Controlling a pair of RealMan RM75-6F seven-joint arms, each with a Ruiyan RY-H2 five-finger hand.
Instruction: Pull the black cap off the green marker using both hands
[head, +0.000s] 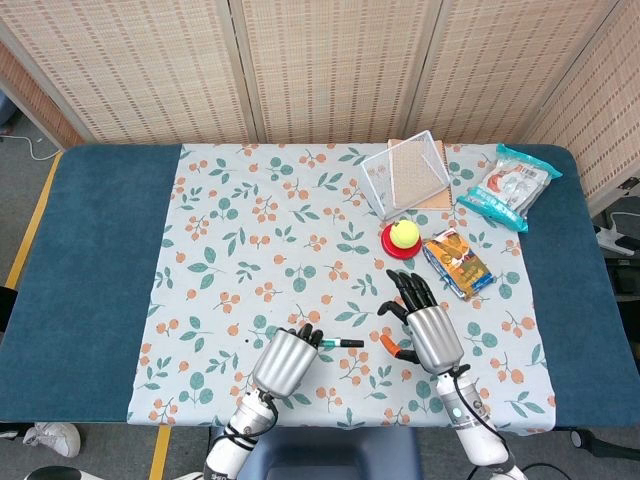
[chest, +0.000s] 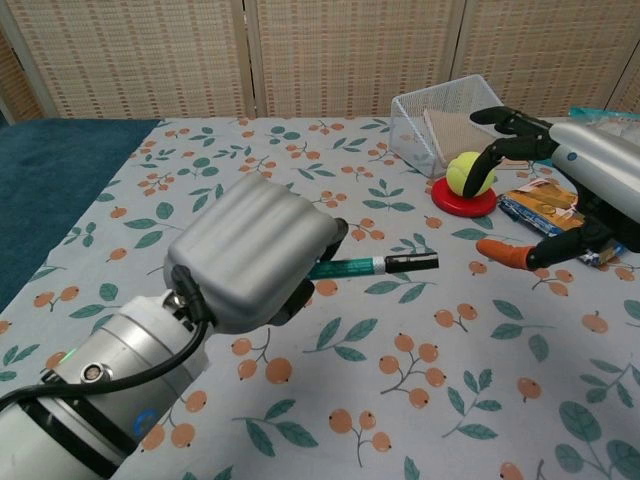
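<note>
The robot's left hand (chest: 250, 250) grips the green marker (chest: 348, 267) above the floral tablecloth (head: 250, 240), its fingers wrapped around the barrel so that the black cap (chest: 412, 263) juts out toward the right hand (chest: 590, 170). The right hand hovers just beside the cap without touching it, fingers spread and holding nothing. Behind it a tennis ball (chest: 470, 173) sits on a red disc (chest: 463, 199), near a wire basket (head: 405, 172).
</note>
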